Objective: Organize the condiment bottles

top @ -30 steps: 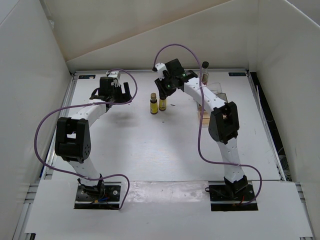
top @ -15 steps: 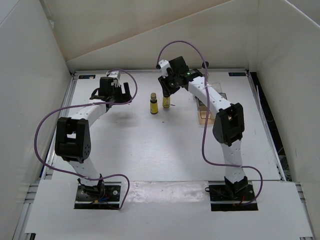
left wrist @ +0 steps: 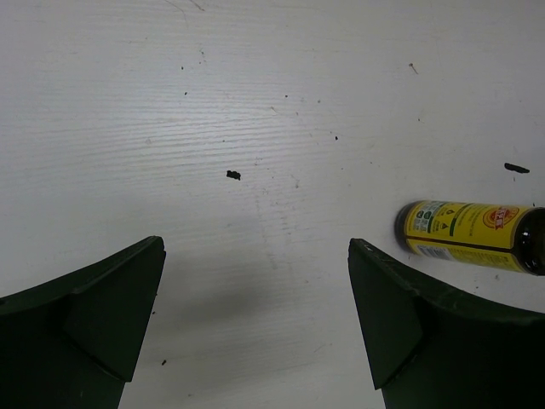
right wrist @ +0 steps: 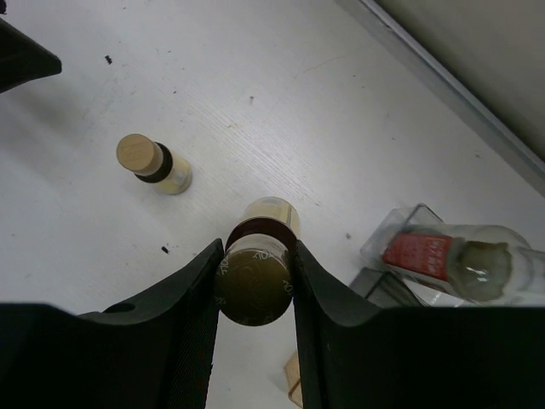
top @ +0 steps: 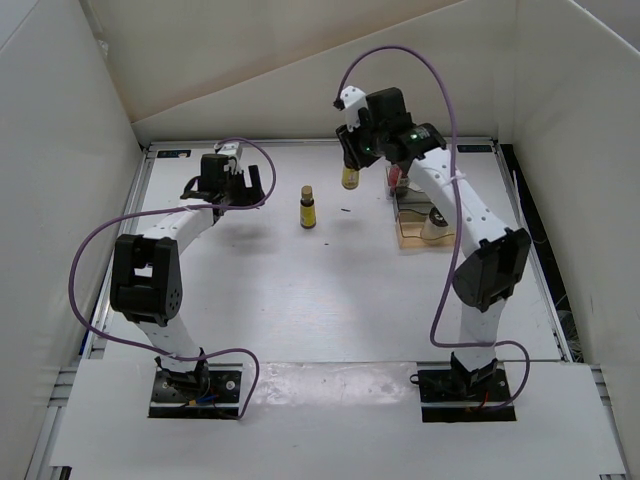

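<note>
My right gripper (top: 351,163) is shut on the gold cap of one tiny amber bottle (top: 350,179) and holds it above the table, just left of the tray. In the right wrist view the cap (right wrist: 255,279) sits squeezed between my fingers. The other amber bottle (top: 308,207) stands alone on the table; it also shows in the right wrist view (right wrist: 154,164) and in the left wrist view (left wrist: 467,236). The red-labelled bottle (right wrist: 443,259) stands in the clear tray (top: 404,229). A short clear bottle (top: 437,222) sits in the tray too. My left gripper (top: 228,177) is open and empty, left of the standing bottle.
The clear tray with its tan wooden base (right wrist: 293,381) stands at the back right, under my right forearm. White walls close off the back and both sides. Small dark specks (left wrist: 232,175) lie on the white table.
My right gripper has lifted one amber bottle from beside the other and carried it up and to the right, towards the tray. The left arm has not moved.
</note>
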